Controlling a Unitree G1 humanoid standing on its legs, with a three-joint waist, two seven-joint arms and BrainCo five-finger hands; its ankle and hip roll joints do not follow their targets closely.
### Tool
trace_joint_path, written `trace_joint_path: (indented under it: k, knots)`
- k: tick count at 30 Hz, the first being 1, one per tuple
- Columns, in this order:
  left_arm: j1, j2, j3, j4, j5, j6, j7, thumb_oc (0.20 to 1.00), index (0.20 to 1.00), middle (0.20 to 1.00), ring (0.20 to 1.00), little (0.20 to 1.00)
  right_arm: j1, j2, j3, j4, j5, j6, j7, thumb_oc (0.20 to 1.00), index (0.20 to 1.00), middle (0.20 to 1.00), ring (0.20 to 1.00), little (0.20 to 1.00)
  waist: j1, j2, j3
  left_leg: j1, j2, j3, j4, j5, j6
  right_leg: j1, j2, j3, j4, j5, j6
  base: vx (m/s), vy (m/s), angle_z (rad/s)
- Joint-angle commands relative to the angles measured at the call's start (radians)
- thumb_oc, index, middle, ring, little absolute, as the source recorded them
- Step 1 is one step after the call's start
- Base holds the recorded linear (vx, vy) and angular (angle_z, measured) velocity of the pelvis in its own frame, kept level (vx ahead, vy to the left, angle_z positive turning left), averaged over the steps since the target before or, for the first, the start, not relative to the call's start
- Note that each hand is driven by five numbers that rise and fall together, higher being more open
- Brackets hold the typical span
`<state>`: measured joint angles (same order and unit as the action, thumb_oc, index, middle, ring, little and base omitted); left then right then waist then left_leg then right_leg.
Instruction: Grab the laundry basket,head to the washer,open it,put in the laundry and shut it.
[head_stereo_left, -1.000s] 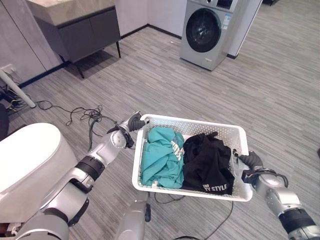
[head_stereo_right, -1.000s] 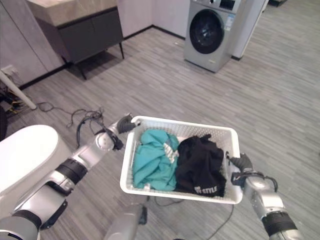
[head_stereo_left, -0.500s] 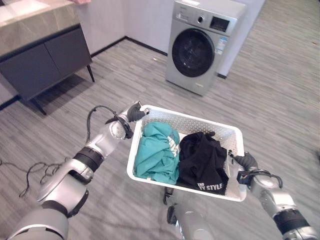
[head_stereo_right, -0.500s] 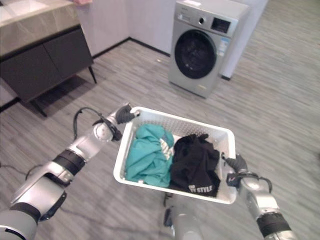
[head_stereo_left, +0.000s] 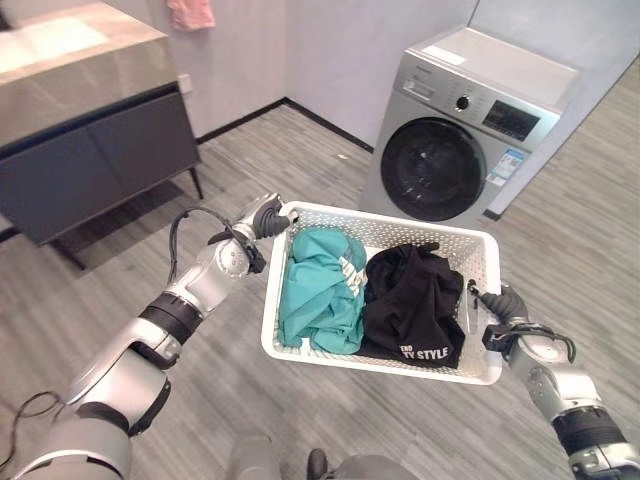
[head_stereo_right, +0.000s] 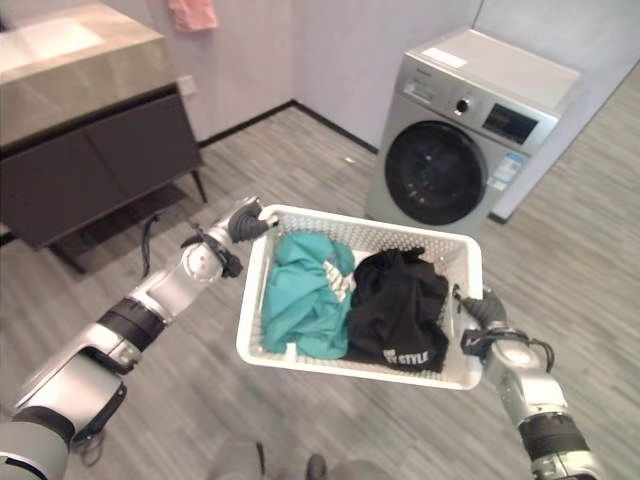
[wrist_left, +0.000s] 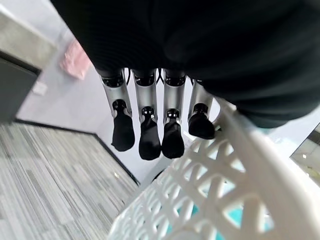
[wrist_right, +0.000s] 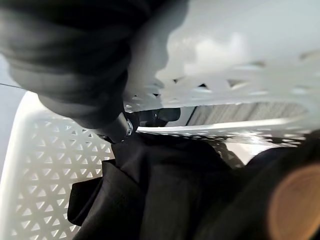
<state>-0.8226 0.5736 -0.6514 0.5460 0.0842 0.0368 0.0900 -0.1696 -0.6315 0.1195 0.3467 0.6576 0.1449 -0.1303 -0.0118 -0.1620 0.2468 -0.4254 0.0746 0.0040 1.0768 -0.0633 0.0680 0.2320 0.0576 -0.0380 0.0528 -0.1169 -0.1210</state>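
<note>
Even, soft indoor light with faint shadows; both wrist views blur at close range.

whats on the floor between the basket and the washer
No floor shows there: in the left eye view, the white laundry basket overlaps the lower front of the washing machine.

Washer with door shut at upper right just beyond the basket, dark cabinet at upper left, open wood floor between them, bare floor at left and lower right.
</note>
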Motion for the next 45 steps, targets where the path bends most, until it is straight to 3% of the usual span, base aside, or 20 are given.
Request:
trace_joint_path:
  k: [1,2,3,5,7,10,13,16,23,27,31,33,36,37,38,39,41,43,44,45]
  knots:
    - [-0.072,-0.08,0.016,0.045,-0.021,-0.01,0.01,0.2,0.2,0.2,0.2,0.2,-0.035,-0.056,-0.041,-0.168,0.085,-0.12,0.095,0.2,0.2,0.2,0.2,0.2,0.007,0.067,-0.068,0.228,0.0,-0.028,-0.508,0.095,-0.074,-0.123,-0.057,-0.032,-0.055,0.115,0.142,0.49,0.158,-0.52]
    - [-0.072,-0.08,0.01,0.052,-0.017,-0.016,0.013,0.2,0.2,0.2,0.2,0.2,-0.041,-0.046,-0.037,-0.151,0.071,-0.127,0.092,0.2,0.2,0.2,0.2,0.2,0.037,0.08,-0.069,0.236,-0.071,-0.081,-0.784,0.114,-0.091,-0.09,-0.057,-0.016,-0.07,0.098,0.157,0.55,0.175,-0.84]
    - [-0.081,-0.081,-0.001,0.065,-0.013,-0.02,0.016,0.2,0.2,0.2,0.2,0.2,-0.057,-0.034,-0.031,-0.128,0.062,-0.131,0.091,0.2,0.2,0.2,0.2,0.2,0.048,0.091,-0.075,0.232,-0.113,-0.106,-0.886,0.156,-0.108,-0.067,-0.049,-0.01,-0.071,0.075,0.161,0.57,0.158,-1.08]
    - [-0.091,-0.082,-0.008,0.093,-0.014,-0.021,0.022,0.2,0.2,0.2,0.2,0.2,-0.09,-0.024,-0.015,-0.085,0.059,-0.132,0.084,0.2,0.2,0.2,0.2,0.2,0.057,0.108,-0.1,0.286,-0.104,-0.112,-0.951,0.146,-0.095,-0.062,-0.038,0.005,-0.047,0.042,0.165,0.39,0.104,-1.4]
    - [-0.089,-0.052,-0.005,0.084,-0.01,-0.025,0.021,0.2,0.2,0.2,0.2,0.2,-0.095,-0.015,-0.02,-0.094,0.054,-0.125,0.095,0.2,0.2,0.2,0.2,0.2,0.063,0.108,-0.119,0.333,-0.119,-0.134,-0.962,0.12,-0.079,-0.071,-0.048,0.01,0.041,0.016,0.175,0.34,0.113,-1.09]
    - [-0.078,-0.022,0.007,0.059,-0.008,-0.024,0.016,0.2,0.2,0.2,0.2,0.2,-0.123,-0.006,-0.01,-0.084,0.017,-0.116,0.109,0.2,0.2,0.2,0.2,0.2,0.068,0.116,-0.109,0.396,-0.103,-0.089,-0.971,0.082,-0.046,-0.145,-0.051,0.012,0.25,0.014,0.208,0.2,0.083,-0.38]
    - [-0.054,0.018,0.031,0.041,-0.013,-0.021,0.017,0.2,0.2,0.2,0.2,0.2,-0.166,0.011,0.004,-0.043,-0.008,-0.109,0.113,0.2,0.2,0.2,0.2,0.2,0.08,0.127,-0.105,0.455,-0.086,-0.023,-0.985,0.044,-0.025,-0.201,-0.131,-0.083,0.342,0.043,0.243,0.13,0.027,-0.72]
    - [-0.049,0.049,0.047,0.018,-0.024,-0.015,0.019,0.2,0.2,0.2,0.2,0.2,-0.191,0.011,0.009,-0.03,-0.021,-0.105,0.116,0.2,0.2,0.2,0.2,0.2,0.087,0.155,-0.114,0.484,-0.061,0.003,-1.002,0.019,-0.02,-0.22,-0.22,-0.141,0.298,0.061,0.239,0.07,-0.023,-0.59]
    - [-0.056,0.087,0.07,-0.03,-0.021,-0.023,0.02,0.2,0.2,0.2,0.2,0.2,-0.172,-0.031,-0.04,-0.096,-0.03,-0.099,0.124,0.2,0.2,0.2,0.2,0.2,0.091,0.152,-0.133,0.498,-0.036,0.01,-1.018,-0.004,-0.041,-0.198,-0.289,-0.109,0.115,0.15,0.266,0.05,-0.136,-0.1]
    - [-0.098,0.114,0.077,-0.052,-0.016,-0.042,0.031,0.2,0.2,0.2,0.2,0.2,-0.136,-0.086,-0.111,-0.154,-0.019,-0.114,0.119,0.2,0.2,0.2,0.2,0.2,0.085,0.119,-0.145,0.475,-0.035,-0.001,-1.007,0.008,-0.057,-0.166,-0.249,-0.037,0.057,0.122,0.275,0.02,-0.224,0.0]
    - [-0.159,0.12,0.055,-0.056,-0.042,-0.048,0.041,0.2,0.2,0.2,0.2,0.2,-0.151,-0.124,-0.113,-0.166,0.003,-0.124,0.116,0.2,0.2,0.2,0.2,0.2,0.07,0.11,-0.145,0.466,0.011,-0.032,-1.013,0.042,-0.097,-0.147,-0.196,-0.075,0.052,0.061,0.25,0.0,-0.342,0.14]
    - [-0.211,0.127,0.033,-0.046,-0.051,-0.045,0.051,0.2,0.2,0.2,0.2,0.2,-0.169,-0.157,-0.109,-0.171,0.037,-0.137,0.109,0.2,0.2,0.2,0.2,0.2,0.061,0.098,-0.139,0.443,0.061,-0.059,-1.007,0.076,-0.126,-0.139,-0.147,-0.099,0.046,0.032,0.221,-0.02,-0.404,0.35]
    - [-0.232,0.128,0.028,-0.051,-0.055,-0.042,0.054,0.2,0.2,0.2,0.2,0.2,-0.18,-0.175,-0.105,-0.165,0.059,-0.141,0.106,0.2,0.2,0.2,0.2,0.2,0.06,0.088,-0.132,0.428,0.093,-0.076,-0.968,0.082,-0.134,-0.122,-0.116,-0.11,0.037,0.013,0.194,0.04,-0.299,0.46]
    - [-0.241,0.129,0.026,-0.055,-0.056,-0.042,0.054,0.2,0.2,0.2,0.2,0.2,-0.199,-0.183,-0.093,-0.159,0.072,-0.147,0.106,0.2,0.2,0.2,0.2,0.2,0.064,0.083,-0.123,0.406,0.109,-0.087,-0.907,0.11,-0.133,-0.114,-0.1,-0.112,0.033,0.013,0.178,-0.01,-0.321,0.2]
    - [-0.254,0.131,0.026,-0.056,-0.067,-0.039,0.059,0.2,0.2,0.2,0.2,0.2,-0.25,-0.196,-0.057,-0.142,0.093,-0.152,0.097,0.2,0.2,0.2,0.2,0.2,0.067,0.076,-0.103,0.35,0.116,-0.081,-0.767,0.127,-0.102,-0.098,-0.081,-0.113,0.018,0.025,0.158,-0.02,-0.465,0.17]
    - [-0.263,0.122,0.033,-0.048,-0.087,-0.041,0.072,0.2,0.2,0.2,0.2,0.2,-0.277,-0.198,-0.038,-0.131,0.091,-0.153,0.085,0.2,0.2,0.2,0.2,0.2,0.065,0.069,-0.09,0.295,0.131,-0.013,-0.677,0.139,-0.068,-0.08,-0.071,-0.124,0.004,0.023,0.146,0.0,-0.384,0.02]
    - [-0.27,0.112,0.04,-0.042,-0.094,-0.037,0.076,0.2,0.2,0.2,0.2,0.2,-0.29,-0.199,-0.031,-0.133,0.093,-0.151,0.083,0.2,0.2,0.2,0.2,0.2,0.065,0.072,-0.091,0.274,0.129,0.023,-0.67,0.122,-0.063,-0.073,-0.065,-0.125,-0.006,0.017,0.144,0.06,-0.133,-0.08]
    - [-0.278,0.104,0.05,-0.033,-0.097,-0.049,0.085,0.2,0.2,0.2,0.2,0.2,-0.307,-0.206,-0.026,-0.156,0.077,-0.166,0.076,0.2,0.2,0.2,0.2,0.2,0.081,0.08,-0.088,0.2,0.041,0.055,-0.733,0.083,-0.074,-0.054,-0.056,-0.116,-0.008,-0.002,0.144,0.2,-0.033,0.05]
    - [-0.282,0.105,0.051,-0.019,-0.097,-0.053,0.091,0.2,0.2,0.2,0.2,0.2,-0.323,-0.19,-0.009,-0.161,0.08,-0.174,0.076,0.2,0.2,0.2,0.2,0.2,0.101,0.092,-0.095,0.193,-0.022,0.038,-0.858,0.131,-0.088,-0.044,-0.039,-0.116,-0.004,-0.014,0.151,0.26,0.007,0.05]
    - [-0.285,0.105,0.05,-0.02,-0.098,-0.056,0.093,0.2,0.2,0.2,0.2,0.2,-0.332,-0.182,0.001,-0.161,0.084,-0.179,0.076,0.2,0.2,0.2,0.2,0.2,0.111,0.099,-0.097,0.179,-0.044,0.034,-0.902,0.144,-0.096,-0.038,-0.029,-0.116,-0.002,-0.021,0.153,0.21,0.008,0.02]
